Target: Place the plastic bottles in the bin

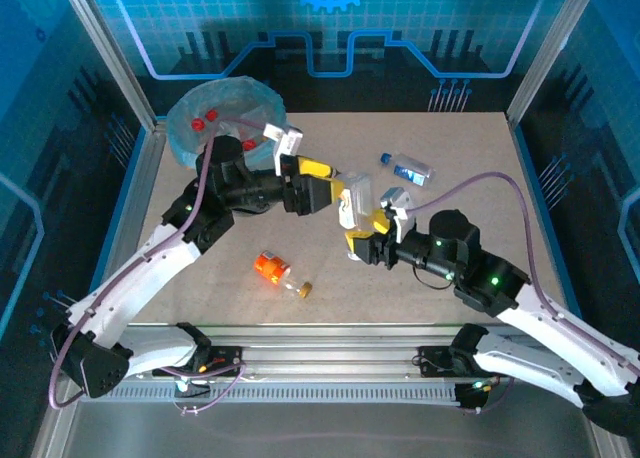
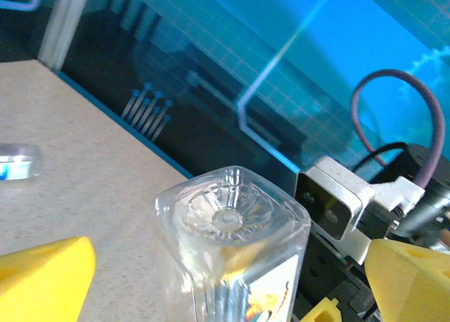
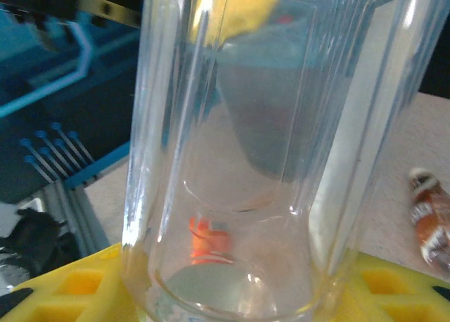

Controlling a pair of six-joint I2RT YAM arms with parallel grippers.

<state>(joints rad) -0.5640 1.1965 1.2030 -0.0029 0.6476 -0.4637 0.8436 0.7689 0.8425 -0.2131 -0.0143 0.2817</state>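
A clear square plastic bottle hangs above the middle of the table between the two arms. My right gripper is shut on its lower end, and the yellow fingers press its sides. My left gripper is open around the bottle's base, with a gap at each yellow finger. The bin, grey with a blue bag, stands at the far left with red-capped bottles inside. An orange-labelled bottle lies near the front. A blue-labelled bottle lies at the back right.
A brown-labelled bottle lies on the table at the right edge of the right wrist view. Metal frame posts and blue walls close in the table. The right wrist's camera housing sits close behind the held bottle.
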